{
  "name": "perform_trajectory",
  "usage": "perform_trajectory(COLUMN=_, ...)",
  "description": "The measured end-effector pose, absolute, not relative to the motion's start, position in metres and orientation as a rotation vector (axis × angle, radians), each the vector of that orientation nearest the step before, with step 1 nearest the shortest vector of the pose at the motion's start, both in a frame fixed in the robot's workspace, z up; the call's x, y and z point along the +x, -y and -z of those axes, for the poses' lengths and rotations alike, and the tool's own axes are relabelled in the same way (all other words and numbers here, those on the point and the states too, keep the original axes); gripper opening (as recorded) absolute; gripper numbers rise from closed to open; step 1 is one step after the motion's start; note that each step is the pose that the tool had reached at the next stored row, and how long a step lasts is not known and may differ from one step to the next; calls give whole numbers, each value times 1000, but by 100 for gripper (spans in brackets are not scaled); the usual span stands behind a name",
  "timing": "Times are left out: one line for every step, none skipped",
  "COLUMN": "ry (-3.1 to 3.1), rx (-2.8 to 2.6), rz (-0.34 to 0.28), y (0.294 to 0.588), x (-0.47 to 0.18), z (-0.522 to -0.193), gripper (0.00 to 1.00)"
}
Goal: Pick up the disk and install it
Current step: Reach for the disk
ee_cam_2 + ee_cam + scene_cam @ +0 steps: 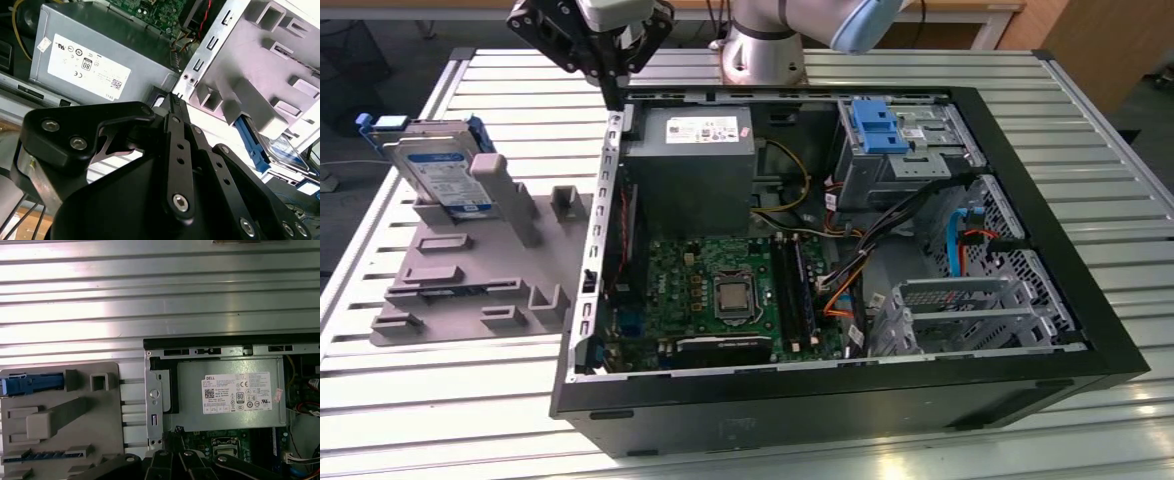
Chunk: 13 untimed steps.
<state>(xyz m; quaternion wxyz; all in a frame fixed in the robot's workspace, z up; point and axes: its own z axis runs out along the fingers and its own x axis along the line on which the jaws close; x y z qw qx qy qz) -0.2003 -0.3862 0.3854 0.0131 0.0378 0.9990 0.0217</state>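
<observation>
Closest in, the gripper (610, 92) hangs with its fingers pinched together and nothing between them, their tip just above the top edge of the computer case's side wall (606, 210). That is the first hazard: a straight drop from this spot would likely drive the tip onto the thin metal edge or onto the grey box (690, 160) just inside it.

Further out, toward the exterior view's left, a grey holder (467, 275) sits on the slatted table (440, 400). The disk (438, 170) stands in the holder, leaning back, well apart from the gripper and not yet touched. An upright post (500, 195) of the holder stands just beside the disk. Fingers coming in at a poor angle could catch the post, or push the leaning disk over rather than take it. A pinch on the blue side rails instead of the metal body would probably be less secure.

Farthest off, a blue bracket (875, 125) stands at the case's far corner, with loose cables (834, 275) close by. I judge those cables could snag a carried disk.
</observation>
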Motion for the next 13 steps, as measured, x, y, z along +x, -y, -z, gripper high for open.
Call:
perform_trajectory(ry=-3112, rx=118, rz=-68, y=386, x=-200, z=-385, gripper=11)
perform_trajectory(ry=-3112, rx=118, rz=-68, y=386, x=-200, z=-385, gripper=11)
perform_trajectory(ry=-3112, rx=118, rz=-68, y=386, x=-200, z=-385, gripper=11)
perform_trajectory(ry=-3113, rx=118, rz=-68, y=386, x=-200, z=-385, gripper=11)
perform_trajectory(ry=-3113, rx=118, rz=-68, y=386, x=-200, z=-385, gripper=11)
perform_trajectory(ry=-3112, rx=118, rz=-68, y=386, x=-200, z=-385, gripper=11)
perform_trajectory(ry=-3112, rx=118, rz=-68, y=386, x=-201, z=-385, gripper=11)
perform_trajectory(ry=-3113, rx=118, rz=-68, y=386, x=-202, z=-385, gripper=11)
perform_trajectory(ry=-3113, rx=118, rz=-68, y=385, x=-205, z=-385, gripper=11)
perform_trajectory(ry=-3113, rx=118, rz=-68, y=384, x=-209, z=-385, gripper=11)
perform_trajectory(ry=-3113, rx=118, rz=-67, y=383, x=-213, z=-385, gripper=11)
perform_trajectory(ry=-3113, rx=118, rz=-68, y=382, x=-217, z=-385, gripper=11)
perform_trajectory(ry=-3112, rx=118, rz=-68, y=381, x=-221, z=-385, gripper=11)
